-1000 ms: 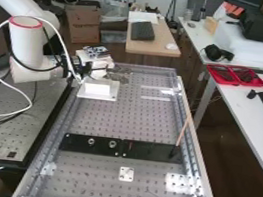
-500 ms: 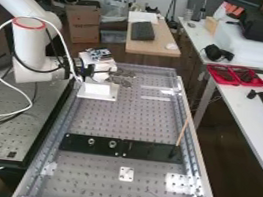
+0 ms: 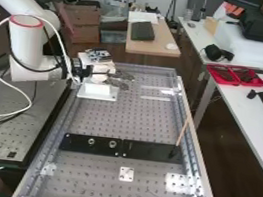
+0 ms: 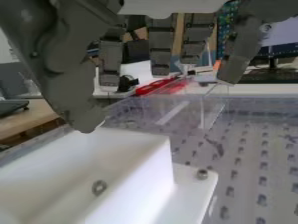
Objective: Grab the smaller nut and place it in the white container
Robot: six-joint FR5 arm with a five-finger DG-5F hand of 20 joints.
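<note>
The hand (image 3: 123, 76) hangs just above and beside the white container (image 3: 97, 89), on the side toward the bench's far end in the high view. Its fingers (image 4: 161, 47) are nearly straight and spread apart, with the thumb (image 4: 70, 82) set well away from them and its tip over the container's rim; nothing is pinched between them. Inside the container, on its floor, lies a small metal ring (image 4: 99, 187) that looks like a nut; whether it is the smaller one cannot be told. A round metal fastener (image 4: 202, 174) sits on the container's white base, just outside its wall. Well apart from the container, toward the bench's near end, two ring-shaped metal pieces (image 3: 91, 141) rest side by side on a black plate (image 3: 154, 151). Beyond that plate from the container is a small white square plate (image 3: 126, 174). A thin stick (image 3: 183, 128) leans at a tilt to the container's right in the high view.
</note>
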